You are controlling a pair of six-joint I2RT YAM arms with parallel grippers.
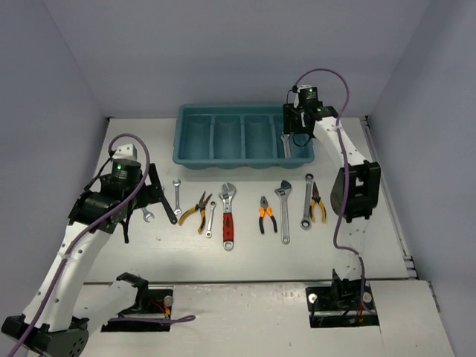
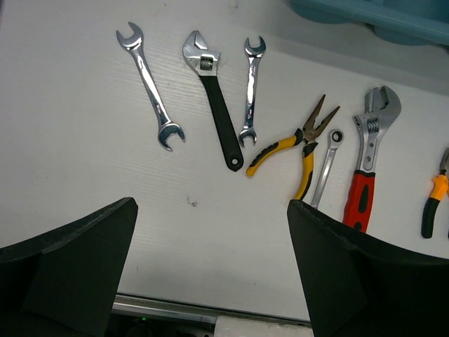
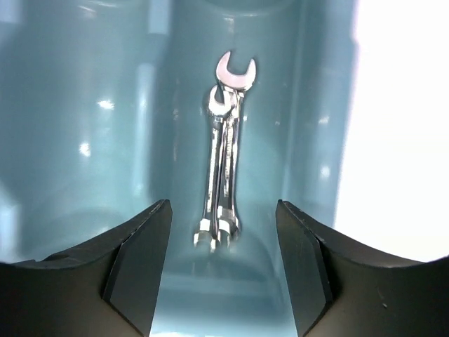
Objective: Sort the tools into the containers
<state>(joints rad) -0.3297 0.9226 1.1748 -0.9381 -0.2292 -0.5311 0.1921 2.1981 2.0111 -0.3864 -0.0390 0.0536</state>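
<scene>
From above, the right claw [image 1: 294, 132] hangs over the rightmost compartment [image 1: 301, 149] of the teal tray [image 1: 181, 149]; other tools [image 1: 227, 216] line the worktop [image 1: 134, 253]. The left claw [image 2: 210, 210] gapes wide, empty, above the worktop. The right claw's fingers [image 3: 133, 260] stand apart, gripping nothing; 2 spanners [image 3: 226, 154] lie in the compartment.

left gripper [image 2: 210, 207] hangs high and tipped forward, jaws spread wide; right gripper [image 3: 224, 214] reaches far out, pointing straight down, jaws partly apart

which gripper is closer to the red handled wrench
Left. The left gripper hovers a short way left of the red-handled wrench; the right gripper is farther off, over the rightmost compartment of the tray.
</scene>
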